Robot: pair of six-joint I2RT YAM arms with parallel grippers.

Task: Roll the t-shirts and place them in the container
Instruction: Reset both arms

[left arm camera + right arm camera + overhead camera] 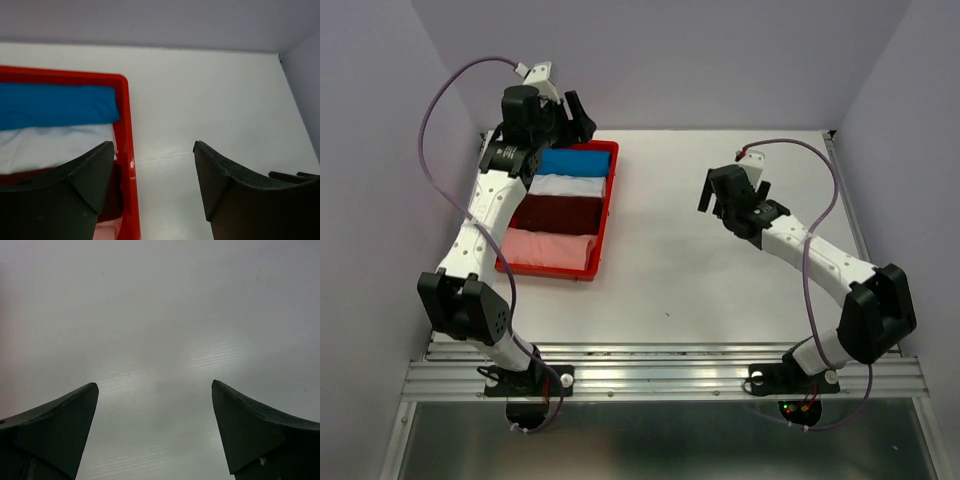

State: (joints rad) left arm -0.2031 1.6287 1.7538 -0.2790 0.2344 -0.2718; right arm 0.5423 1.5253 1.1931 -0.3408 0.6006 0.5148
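Four rolled t-shirts lie side by side in a red tray (606,222): bright blue (572,160) at the far end, then white (566,185), dark red (558,213) and pink (548,248). My left gripper (578,118) is open and empty, raised over the tray's far right corner. In the left wrist view (152,145) I see the blue roll (55,105), the white roll (50,145) and the tray rim (125,125). My right gripper (716,200) is open and empty above bare table, far right of the tray; its wrist view (154,384) shows only table.
White table (720,270) with lilac walls at the back and on both sides. A metal rail (660,375) runs along the near edge, where both arm bases are bolted.
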